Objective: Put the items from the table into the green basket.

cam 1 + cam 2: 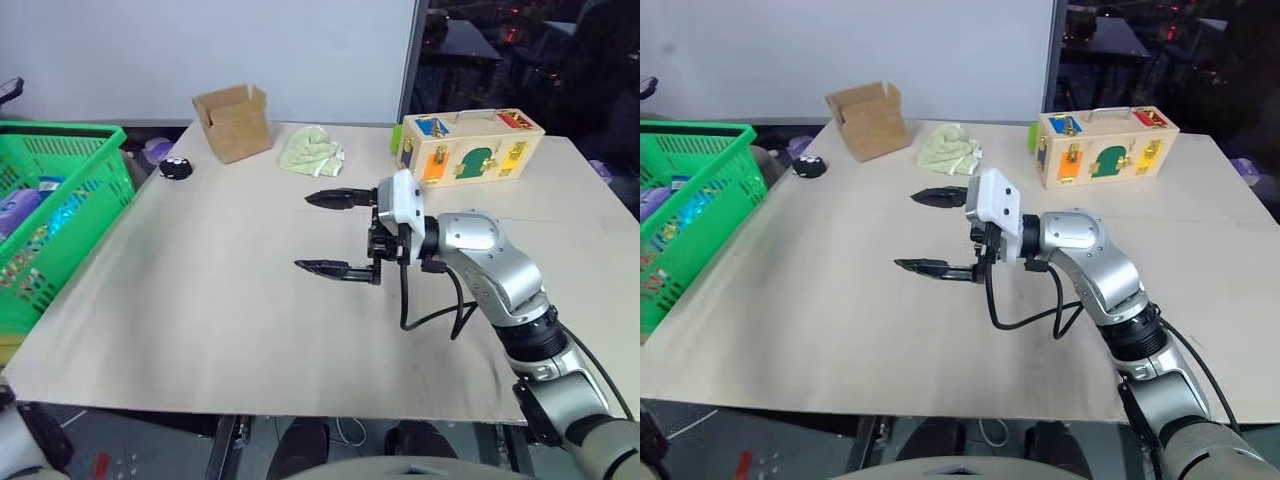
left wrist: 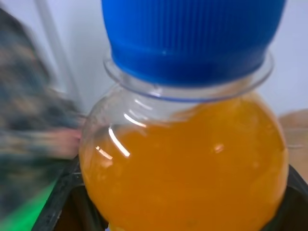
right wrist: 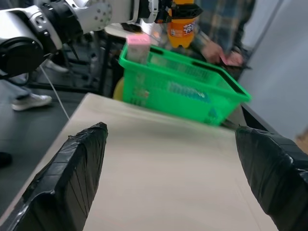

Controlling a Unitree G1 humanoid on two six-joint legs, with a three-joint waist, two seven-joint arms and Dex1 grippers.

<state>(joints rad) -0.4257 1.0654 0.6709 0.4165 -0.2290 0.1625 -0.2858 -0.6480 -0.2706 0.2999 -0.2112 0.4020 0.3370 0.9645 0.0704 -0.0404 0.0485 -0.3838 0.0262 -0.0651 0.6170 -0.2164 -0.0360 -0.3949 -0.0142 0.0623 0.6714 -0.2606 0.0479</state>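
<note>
Orange-drink bottle (image 3: 182, 24) clamped in left pincer (image 3: 179, 10) above green basket (image 3: 192, 91); right pincer (image 1: 335, 233) apart.

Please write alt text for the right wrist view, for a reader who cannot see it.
The left gripper holds an orange-drink bottle above the green basket, where a pink carton stands. The right gripper's open black fingers frame the beige table.

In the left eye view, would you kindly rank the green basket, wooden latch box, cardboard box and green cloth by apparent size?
1. green basket, cut off by the frame
2. wooden latch box
3. cardboard box
4. green cloth, clearly smaller than the cardboard box
</note>
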